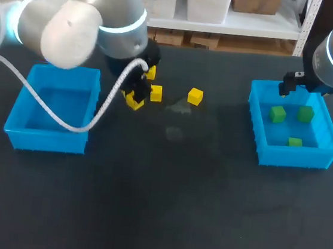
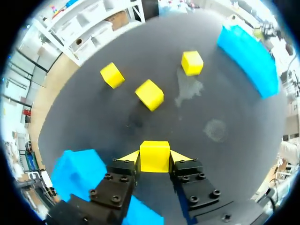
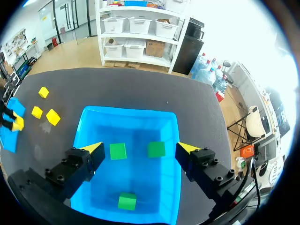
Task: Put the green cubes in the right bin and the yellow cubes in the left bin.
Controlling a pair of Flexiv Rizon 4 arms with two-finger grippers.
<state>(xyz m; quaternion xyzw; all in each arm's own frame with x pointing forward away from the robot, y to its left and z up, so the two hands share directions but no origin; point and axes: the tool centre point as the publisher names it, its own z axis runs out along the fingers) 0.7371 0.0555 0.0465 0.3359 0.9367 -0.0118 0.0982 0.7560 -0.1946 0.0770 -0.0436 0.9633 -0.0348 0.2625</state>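
My left gripper (image 2: 154, 158) is raised above the table, both yellow tips pressed against the sides of a yellow cube (image 2: 154, 155). In the head view this cube (image 1: 135, 101) is just right of the left bin (image 1: 47, 138). Ahead of it on the table sit three more yellow cubes (image 2: 149, 94) (image 2: 112, 75) (image 2: 192, 63). My right gripper (image 3: 140, 149) hangs open over the right bin (image 3: 126, 117). That bin holds three green cubes (image 3: 117, 151) (image 3: 156, 149) (image 3: 127, 201) and nothing is between the fingers.
The left bin's inside is bare blue. A white cable (image 1: 64, 122) from my left arm droops across its right side. The right bin (image 1: 295, 156) stands at the table's right. Dark open tabletop lies between the bins.
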